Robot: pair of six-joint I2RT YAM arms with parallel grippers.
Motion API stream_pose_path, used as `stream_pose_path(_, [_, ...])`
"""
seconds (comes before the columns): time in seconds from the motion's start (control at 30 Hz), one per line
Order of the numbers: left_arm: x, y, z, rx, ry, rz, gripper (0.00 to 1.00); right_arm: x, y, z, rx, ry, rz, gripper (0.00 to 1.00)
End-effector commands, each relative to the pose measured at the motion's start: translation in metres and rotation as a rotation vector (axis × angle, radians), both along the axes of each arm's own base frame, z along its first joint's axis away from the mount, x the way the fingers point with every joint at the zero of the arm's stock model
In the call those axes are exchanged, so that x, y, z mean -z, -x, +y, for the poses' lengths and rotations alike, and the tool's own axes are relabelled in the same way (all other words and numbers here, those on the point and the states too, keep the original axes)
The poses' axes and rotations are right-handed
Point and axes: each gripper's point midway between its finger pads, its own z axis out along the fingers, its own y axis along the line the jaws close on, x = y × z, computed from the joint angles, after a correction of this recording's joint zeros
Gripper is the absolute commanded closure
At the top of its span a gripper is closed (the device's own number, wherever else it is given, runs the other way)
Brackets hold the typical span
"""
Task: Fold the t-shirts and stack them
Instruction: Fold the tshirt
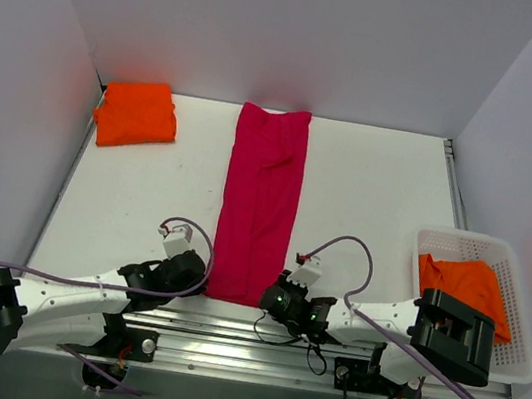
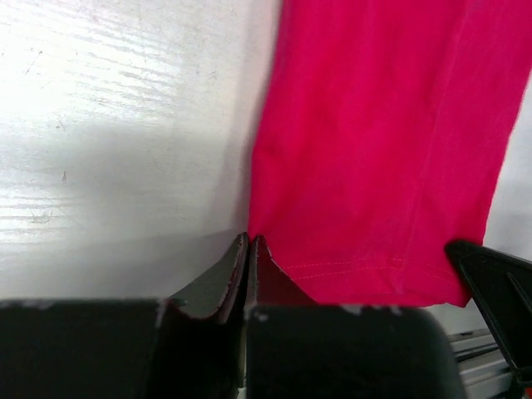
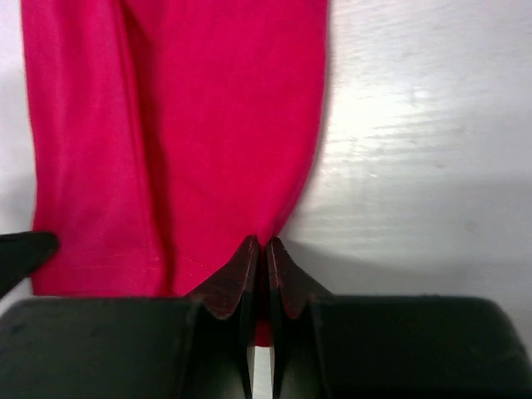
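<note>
Your crimson-pink t-shirt (image 1: 261,199), long flat strip, near corners pinched by left gripper (image 2: 249,243) and right gripper (image 3: 259,245), folded orange t-shirt (image 1: 136,114) far ahead-left, crumpled orange t-shirt (image 1: 466,282) off right.

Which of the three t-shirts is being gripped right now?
The crimson-pink t-shirt, a long strip mid-table: left gripper and right gripper are shut on its near corners. The folded orange t-shirt lies far left, the loose orange t-shirt in the basket.

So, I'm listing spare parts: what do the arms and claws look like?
The left arm and right arm have white links, black joint housings and a looping purple cable each. The left claw and right claw have black, wedge-shaped fingers.
</note>
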Motion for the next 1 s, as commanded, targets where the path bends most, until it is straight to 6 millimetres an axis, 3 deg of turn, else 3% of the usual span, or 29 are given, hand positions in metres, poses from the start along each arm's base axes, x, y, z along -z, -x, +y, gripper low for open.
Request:
stream_pose_path(0.0, [-0.035,-0.009,-0.003,-0.003,0.003,-0.059,0.98,-0.016,-0.002,-0.026,0.017,0.109,-0.007,1.00])
stream_pose_path(0.07, [-0.048,-0.011,-0.001,0.007,-0.023,-0.072,0.98,-0.033,-0.011,-0.029,0.026,0.120,-0.031,1.00])
stream_pose_path(0.13, [-0.075,-0.020,-0.007,0.009,-0.012,-0.118,0.98,-0.056,-0.024,-0.031,0.031,0.124,-0.063,1.00])
stream_pose_path(0.3, [-0.113,-0.035,-0.024,0.031,0.006,-0.176,0.98,-0.087,-0.047,-0.034,0.039,0.148,-0.103,1.00])
stream_pose_path(0.53, [-0.140,-0.063,-0.043,0.038,0.024,-0.208,0.97,-0.105,-0.074,-0.038,0.074,0.159,-0.121,1.00])
stream_pose_path(0.67, [-0.156,-0.098,-0.046,0.014,0.070,-0.242,0.97,-0.118,-0.103,-0.039,0.101,0.187,-0.131,1.00])
stream_pose_path(0.8, [-0.154,-0.134,-0.046,-0.010,0.054,-0.233,0.97,-0.124,-0.131,-0.041,0.142,0.188,-0.128,1.00])
stream_pose_path(0.87, [-0.164,-0.145,-0.052,0.001,0.064,-0.246,0.97,-0.121,-0.146,-0.044,0.156,0.194,-0.119,1.00])
stream_pose_path(0.97, [-0.162,-0.160,-0.060,0.012,0.063,-0.240,0.97,-0.120,-0.167,-0.044,0.173,0.195,-0.106,1.00])
